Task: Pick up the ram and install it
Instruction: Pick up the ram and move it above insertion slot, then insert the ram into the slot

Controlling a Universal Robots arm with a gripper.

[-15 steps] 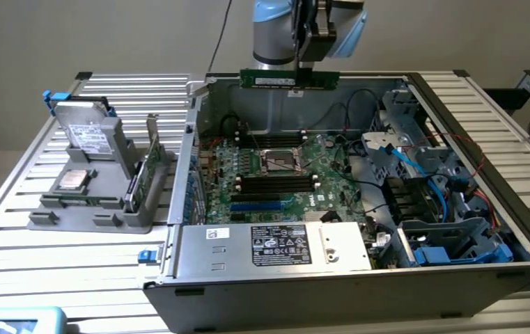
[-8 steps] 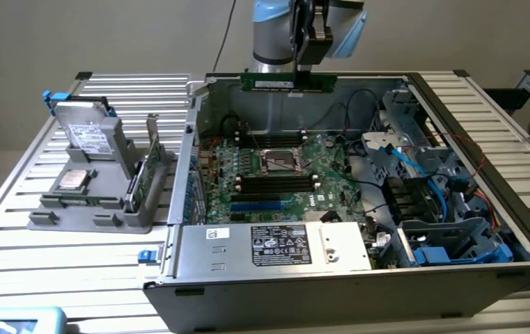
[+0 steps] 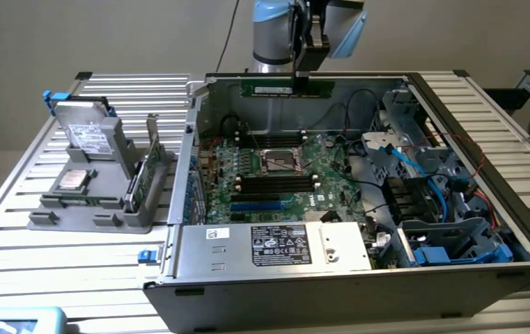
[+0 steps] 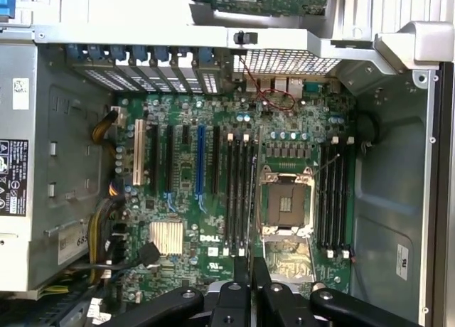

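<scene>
Just one ram hangs clamped in the one gripper above one open case, over its motherboard; one holder sits beside on the slatted table, grey wall behind.

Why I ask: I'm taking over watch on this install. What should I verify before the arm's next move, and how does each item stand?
1. Ram gripped: ok; the gripper is shut on the ram.
2. Ram level: ok; it hangs horizontal above the open case in the exterior view.
3. Memory slots beside the CPU socket empty: ok, they look bare.
4. Ram in line with the slots: ok; in the wrist view it runs edge-on along them. Which slot: cannot tell.
5. Slot latches open: cannot tell.
6. Red wire clear of the slots: ok.
</scene>
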